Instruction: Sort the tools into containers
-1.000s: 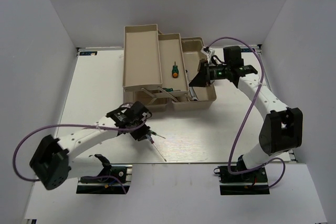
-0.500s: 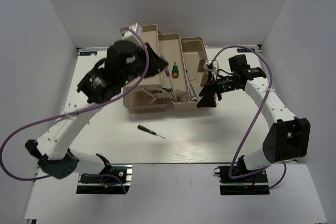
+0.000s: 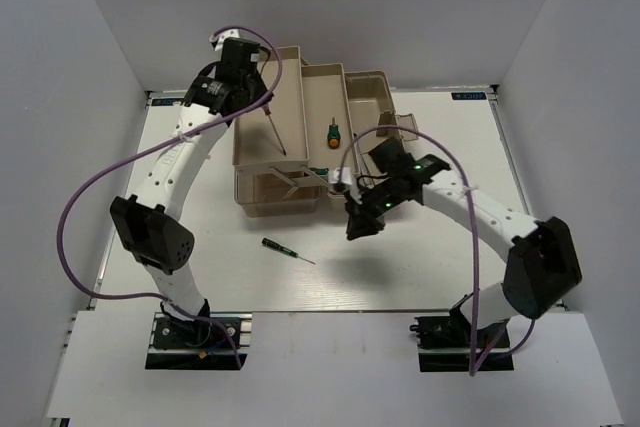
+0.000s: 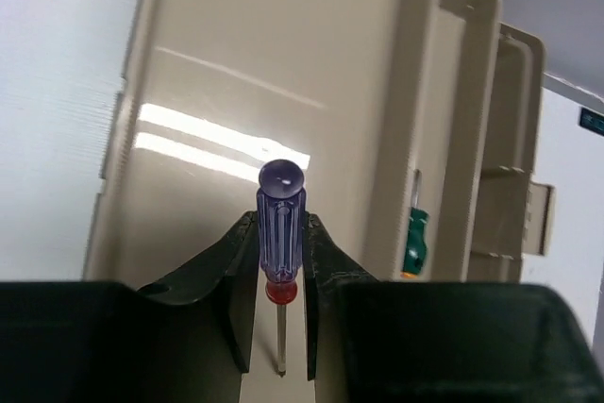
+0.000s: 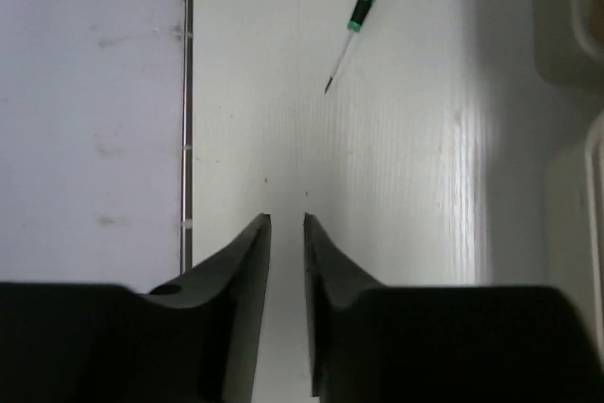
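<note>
The left gripper [image 4: 280, 228] hangs over the big beige tray [image 3: 262, 107] by the table's [image 3: 420, 267] far edge, left of centre. Its fingers are clamped on the blue-handled screwdriver [image 4: 281, 203], shaft slanting down into the tray. In the middle tray [image 3: 322, 97] just beside it lies a green-handled screwdriver [image 3: 333, 132]. The right gripper [image 5: 287, 224] hovers over bare table just on the near side of the toolbox [image 3: 368, 82], its fingers almost together with only a thin slit between them, holding nothing. A slim black-and-green screwdriver [image 3: 283, 249] lies loose toward the near edge, around its middle.
</note>
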Robot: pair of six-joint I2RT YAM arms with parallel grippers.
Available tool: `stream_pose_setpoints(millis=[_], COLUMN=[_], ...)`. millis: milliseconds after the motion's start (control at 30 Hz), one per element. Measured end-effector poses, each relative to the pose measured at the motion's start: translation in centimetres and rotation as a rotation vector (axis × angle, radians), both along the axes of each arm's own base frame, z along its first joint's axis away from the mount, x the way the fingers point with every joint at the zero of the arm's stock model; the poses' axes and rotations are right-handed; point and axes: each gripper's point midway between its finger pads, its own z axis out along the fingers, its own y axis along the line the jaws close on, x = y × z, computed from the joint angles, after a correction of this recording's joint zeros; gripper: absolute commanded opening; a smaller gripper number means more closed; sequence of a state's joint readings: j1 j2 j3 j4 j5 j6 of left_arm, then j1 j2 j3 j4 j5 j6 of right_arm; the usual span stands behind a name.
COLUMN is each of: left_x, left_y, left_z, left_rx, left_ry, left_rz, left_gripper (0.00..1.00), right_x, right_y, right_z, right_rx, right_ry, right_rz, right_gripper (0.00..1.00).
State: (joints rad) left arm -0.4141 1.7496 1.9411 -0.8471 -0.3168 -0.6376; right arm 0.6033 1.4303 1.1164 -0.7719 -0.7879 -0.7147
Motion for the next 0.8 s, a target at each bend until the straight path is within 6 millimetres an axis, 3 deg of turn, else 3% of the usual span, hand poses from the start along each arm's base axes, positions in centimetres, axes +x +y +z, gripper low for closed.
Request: stream_pose_setpoints(millis=[33, 100, 133, 233, 267, 367, 433, 567, 667, 800], left_x=[0.5, 1.2, 1.6, 1.9, 1.9, 1.9, 1.9, 0.6, -2.6, -10.1], left_y=[0.8, 1.9, 2.2, 2.7, 2.8, 3.0, 3.5, 5.1, 7.0, 9.7], left_z=[-0.4, -0.5, -0.6, -0.7, -0.6, -0.1, 0.6, 3.7, 7.1, 10.4], left_rx=[0.004, 0.002, -0.003, -0.013, -0.014, -0.021, -0.015, 0.007, 0.026, 0.02], left_ry=[0.012, 0.021, 0.023, 0.03, 0.031, 0.029, 0.022, -0.032, -0.101, -0.198], left_rz=[0.011, 0.025, 0.021, 0.002, -0.007, -0.036, -0.045, -0.035, -0.01, 0.023], left_gripper=[0.0, 0.26, 0.51, 0.72, 0.8, 0.87, 0.92, 0.94, 0.95, 0.95], right_x=[-0.2, -0.2, 0.0, 1.6, 2.2, 3.7, 3.3, 3.7, 3.5, 1.9], right_y=[0.9, 2.9, 3.8, 6.8, 8.0, 10.7, 11.7, 13.6, 14.7, 16.0], right_z=[-0.4, -1.0, -1.3, -2.4, -3.0, -5.6, -7.2, -8.2, -8.7, -9.9], right_rx=[-0.022, -0.055, -0.069, -0.105, -0.117, -0.151, -0.181, -0.182, -0.186, -0.2], right_ry=[0.005, 0.018, 0.025, 0.033, 0.035, 0.02, 0.011, -0.107, -0.164, -0.215], right_rz=[0.013, 0.02, 0.013, -0.028, -0.045, -0.085, -0.091, -0.147, -0.183, -0.204], right_gripper=[0.27, 0.49, 0.58, 0.76, 0.78, 0.8, 0.8, 0.78, 0.77, 0.75])
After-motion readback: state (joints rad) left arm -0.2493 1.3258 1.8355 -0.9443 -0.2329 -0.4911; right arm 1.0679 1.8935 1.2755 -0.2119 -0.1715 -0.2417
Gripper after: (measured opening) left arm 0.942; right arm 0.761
